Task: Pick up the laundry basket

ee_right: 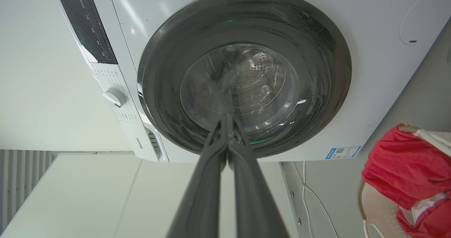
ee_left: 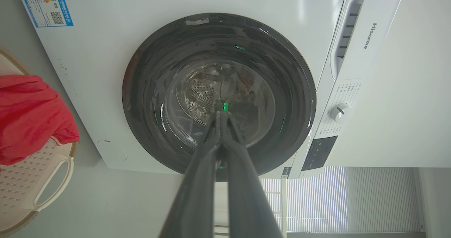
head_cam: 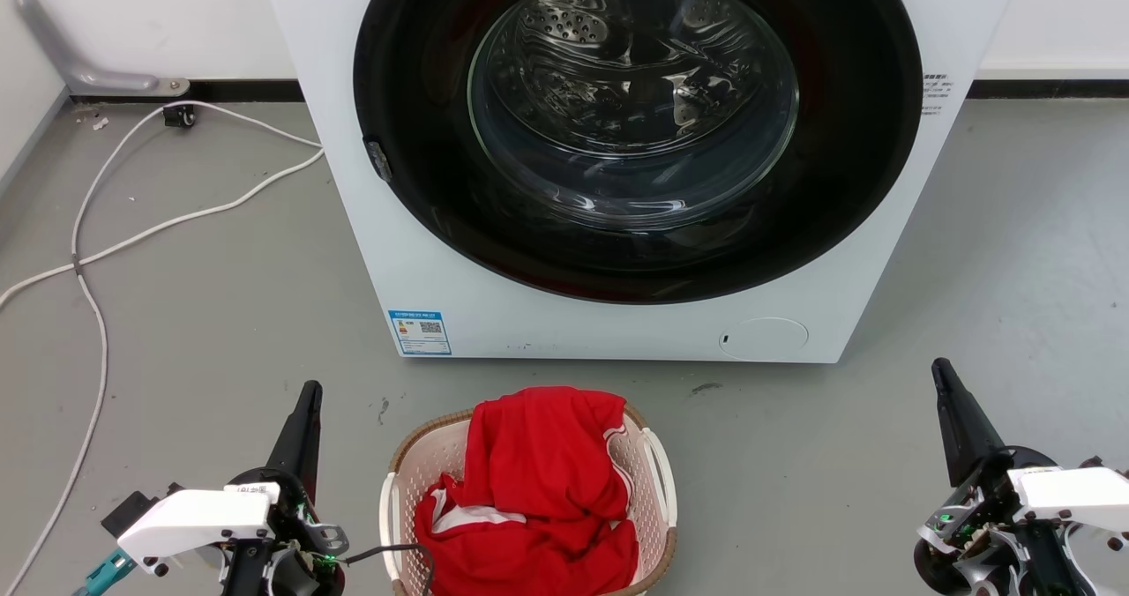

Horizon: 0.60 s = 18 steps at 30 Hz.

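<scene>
Starting at the far left of the head view, a white cable (head_cam: 97, 252) is seen trailing across the grey floor (head_cam: 220, 314) toward the wall. Further right, at the lower left, the left gripper (head_cam: 309, 395) is held above the floor with its two dark fingers pressed together and nothing between them. In the left wrist view the same fingers are seen meeting at their tips, pointed at the round door (ee_left: 218, 93) of the washing machine (ee_left: 105, 72).

The laundry basket (head_cam: 404, 481) is set on the floor at the bottom centre, just in front of the washing machine and between the two grippers, touched by neither. Its pale pink perforated walls and brown rim are visible, as is a white handle (head_cam: 661, 477) on its right side. A red garment (head_cam: 538, 481) with white trim is piled inside and draped over the far rim.

Behind the basket, a blue label (head_cam: 420, 331) is stuck to the lower left of the machine's white front. The metal drum (head_cam: 617, 58) can be seen through the door glass.

At the lower right, well apart from the basket, the right gripper (head_cam: 942, 371) is held with its fingers closed against each other and empty. In the right wrist view the fingertips are seen touching, and the basket is found at the lower right edge.
</scene>
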Available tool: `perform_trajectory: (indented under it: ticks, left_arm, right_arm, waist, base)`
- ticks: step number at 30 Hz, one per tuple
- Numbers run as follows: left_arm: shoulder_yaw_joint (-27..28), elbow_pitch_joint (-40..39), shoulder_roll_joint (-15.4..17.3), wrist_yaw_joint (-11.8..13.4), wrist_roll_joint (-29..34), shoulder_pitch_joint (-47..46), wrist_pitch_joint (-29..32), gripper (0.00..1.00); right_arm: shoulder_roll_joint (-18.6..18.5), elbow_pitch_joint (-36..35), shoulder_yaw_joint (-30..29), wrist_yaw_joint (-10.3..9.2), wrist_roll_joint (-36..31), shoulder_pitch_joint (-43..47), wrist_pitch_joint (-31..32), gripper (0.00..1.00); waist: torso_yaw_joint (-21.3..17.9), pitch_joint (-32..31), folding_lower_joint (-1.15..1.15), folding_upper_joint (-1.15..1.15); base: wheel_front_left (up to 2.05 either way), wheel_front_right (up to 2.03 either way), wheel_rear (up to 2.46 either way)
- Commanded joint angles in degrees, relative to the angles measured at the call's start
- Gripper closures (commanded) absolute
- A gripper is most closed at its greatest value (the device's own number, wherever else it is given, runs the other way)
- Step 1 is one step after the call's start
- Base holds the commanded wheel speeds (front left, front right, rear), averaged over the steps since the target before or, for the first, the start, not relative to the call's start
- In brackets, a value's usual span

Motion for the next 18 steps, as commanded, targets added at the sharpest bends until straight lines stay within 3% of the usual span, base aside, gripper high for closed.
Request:
perform_trajectory:
  ticks: [1,17,18]
  left_arm:
    - [0.18,-0.01,0.07,-0.23,-0.12,-0.43,0.24,1.00]
    - [0.18,-0.01,0.07,-0.23,-0.12,-0.43,0.24,1.00]
    - [-0.05,0.17,-0.01,0.01,0.00,0.08,-0.05,0.00]
  right_arm:
    - [0.18,0.06,-0.08,0.00,-0.18,-0.61,0.11,1.00]
    - [0.21,0.07,-0.10,0.00,-0.22,-0.61,0.15,1.00]
    - [0.01,0.14,-0.02,0.01,0.01,0.09,-0.02,0.00]
  waist:
    - [0.00,0.00,0.00,0.00]
    - [0.00,0.00,0.00,0.00]
    - [0.00,0.00,0.00,0.00]
  base:
    - [0.00,0.00,0.00]
    - [0.00,0.00,0.00]
    - [0.00,0.00,0.00]
